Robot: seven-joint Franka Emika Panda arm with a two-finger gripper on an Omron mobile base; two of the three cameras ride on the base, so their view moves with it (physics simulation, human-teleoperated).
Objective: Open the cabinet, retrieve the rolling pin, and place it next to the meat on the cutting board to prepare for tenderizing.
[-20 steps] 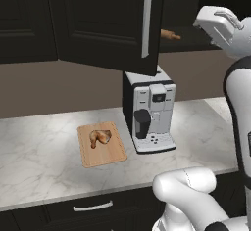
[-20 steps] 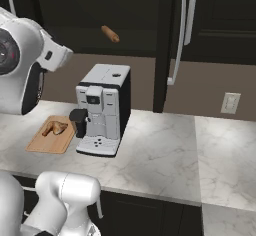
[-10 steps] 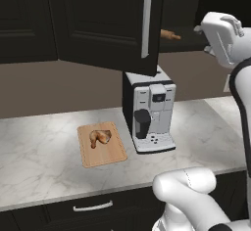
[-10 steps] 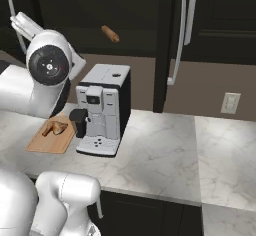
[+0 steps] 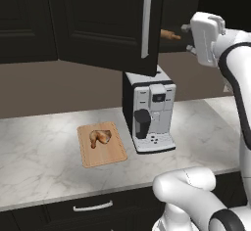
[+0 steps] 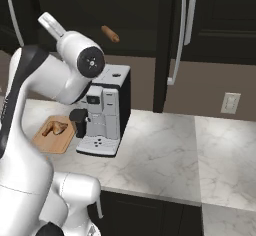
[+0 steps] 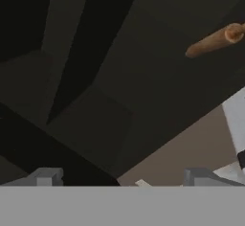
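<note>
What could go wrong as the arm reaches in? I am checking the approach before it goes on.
1. The open cabinet door edge hangs close beside the rolling pin; the arm may clip it.
2. The coffee machine stands right below, so a dropped pin could strike it.

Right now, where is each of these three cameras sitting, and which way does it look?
Left base view: behind the arm's left, looking down at the cutting board, coffee machine and open cabinet; white arm at right.
Right base view: behind its right, facing the same counter; arm at left.
Hand view: on the hand, looking into the cabinet at the rolling pin; open tool tips below.
All three share the rolling pin.
</note>
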